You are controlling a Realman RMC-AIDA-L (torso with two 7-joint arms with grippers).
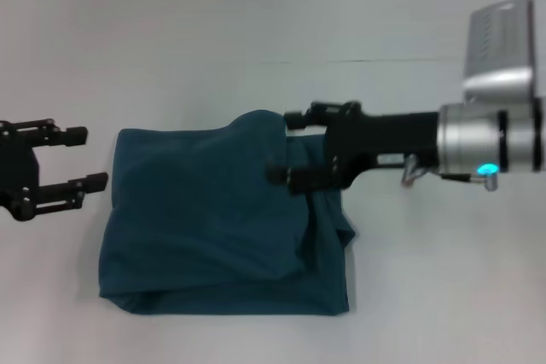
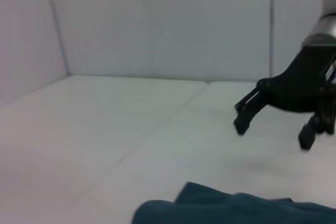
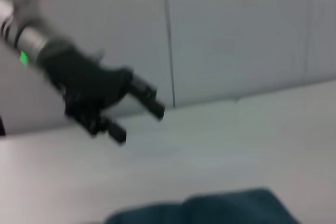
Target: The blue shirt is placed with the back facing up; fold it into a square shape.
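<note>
Head view gives you the blue shirt (image 1: 213, 228) lying on the white table (image 1: 256, 14), already folded into a rough, thick rectangle with layers overlapping. Its near edge runs fairly straight, while the near right corner looks looser, with a fold hanging down along the right side. The far edge is uneven, with a rounded hump of cloth rising toward the right.

Your right gripper (image 1: 286, 147) reaches in from the right and sits over that far right part of the shirt, its two black fingers spread apart with one above the hump and one over the fabric; they do not touch the cloth. The left wrist view shows this same gripper (image 2: 273, 132) held above the table with its fingers parted and nothing between them, and a strip of the shirt (image 2: 236, 208) below.

Your left gripper (image 1: 85, 159) is moving just beside the shirt's far left corner, off the cloth, with its fingers wide and empty. The right wrist view shows it (image 3: 139, 114) hanging clear above the table.
</note>
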